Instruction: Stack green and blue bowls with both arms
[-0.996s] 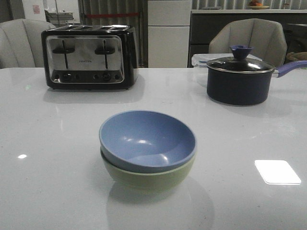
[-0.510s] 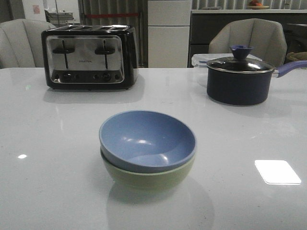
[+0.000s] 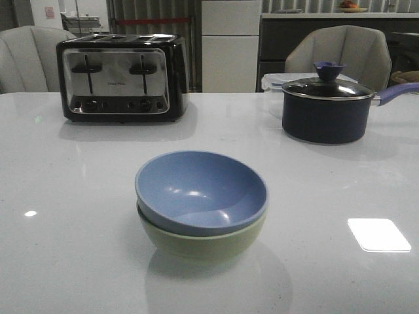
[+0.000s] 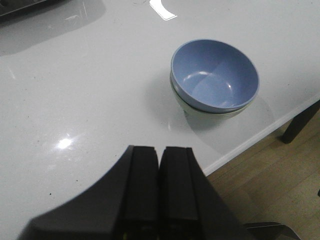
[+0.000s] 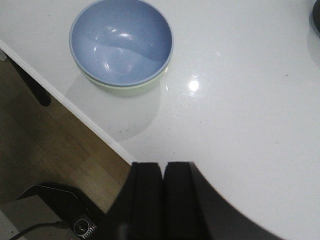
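Note:
The dusty blue bowl sits nested inside the pale green bowl near the table's front edge, in the middle. The stack also shows in the left wrist view, blue bowl over green bowl, and in the right wrist view, blue bowl over green bowl. My left gripper is shut and empty, well back from the bowls. My right gripper is shut and empty, also apart from them. Neither arm shows in the front view.
A black and chrome toaster stands at the back left. A dark lidded saucepan with a purple-blue handle stands at the back right, a clear container behind it. The table's front edge runs close to the bowls, wooden floor beyond.

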You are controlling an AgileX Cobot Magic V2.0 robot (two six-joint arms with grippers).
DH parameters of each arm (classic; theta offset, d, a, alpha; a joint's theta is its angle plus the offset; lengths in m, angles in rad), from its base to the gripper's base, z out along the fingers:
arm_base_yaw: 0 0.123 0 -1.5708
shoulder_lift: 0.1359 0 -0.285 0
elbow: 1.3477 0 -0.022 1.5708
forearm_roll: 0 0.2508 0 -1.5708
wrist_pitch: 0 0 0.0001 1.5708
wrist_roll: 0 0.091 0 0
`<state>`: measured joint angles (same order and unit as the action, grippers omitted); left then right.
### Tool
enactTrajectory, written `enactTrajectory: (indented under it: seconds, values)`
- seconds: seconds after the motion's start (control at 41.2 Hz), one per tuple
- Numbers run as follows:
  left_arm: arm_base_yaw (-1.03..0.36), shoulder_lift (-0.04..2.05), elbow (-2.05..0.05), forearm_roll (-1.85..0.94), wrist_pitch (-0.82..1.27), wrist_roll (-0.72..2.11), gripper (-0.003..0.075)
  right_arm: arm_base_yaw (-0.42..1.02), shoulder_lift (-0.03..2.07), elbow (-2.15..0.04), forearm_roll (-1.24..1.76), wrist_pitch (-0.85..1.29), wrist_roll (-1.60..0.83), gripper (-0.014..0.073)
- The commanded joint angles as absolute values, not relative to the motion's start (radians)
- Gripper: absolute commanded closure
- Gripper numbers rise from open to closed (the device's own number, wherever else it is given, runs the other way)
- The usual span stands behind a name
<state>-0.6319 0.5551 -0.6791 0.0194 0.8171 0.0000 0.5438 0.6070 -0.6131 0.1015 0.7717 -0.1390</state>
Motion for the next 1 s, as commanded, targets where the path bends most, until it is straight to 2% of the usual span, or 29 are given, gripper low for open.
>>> enactTrajectory:
  seconds: [0.0, 0.073, 0.219, 0.462, 0.68, 0.972]
  values:
    - [-0.585, 0.515, -0.683, 0.008, 0.729, 0.000, 0.0627, 0.545, 0.606, -0.639, 0.099, 0.708, -0.149, 0.0538]
    - [-0.505, 0.455, -0.635, 0.032, 0.680, 0.011, 0.0627, 0.545, 0.606, -0.639, 0.099, 0.708, -0.149, 0.0538]
    - [-0.326, 0.309, -0.478, 0.000, 0.451, 0.011, 0.0627, 0.545, 0.606, -0.639, 0.099, 0.708, -0.149, 0.0538]
    - [-0.142, 0.075, -0.174, -0.036, 0.129, 0.011, 0.0627, 0.545, 0.606, -0.639, 0.099, 0.708, -0.149, 0.0538]
    - [-0.088, -0.011, -0.014, -0.037, -0.043, 0.011, 0.0627, 0.545, 0.606, -0.639, 0.099, 0.708, -0.149, 0.0538]
    - [-0.071, -0.023, 0.007, -0.037, -0.035, 0.011, 0.0627, 0.545, 0.606, -0.639, 0.099, 0.708, -0.149, 0.0538]
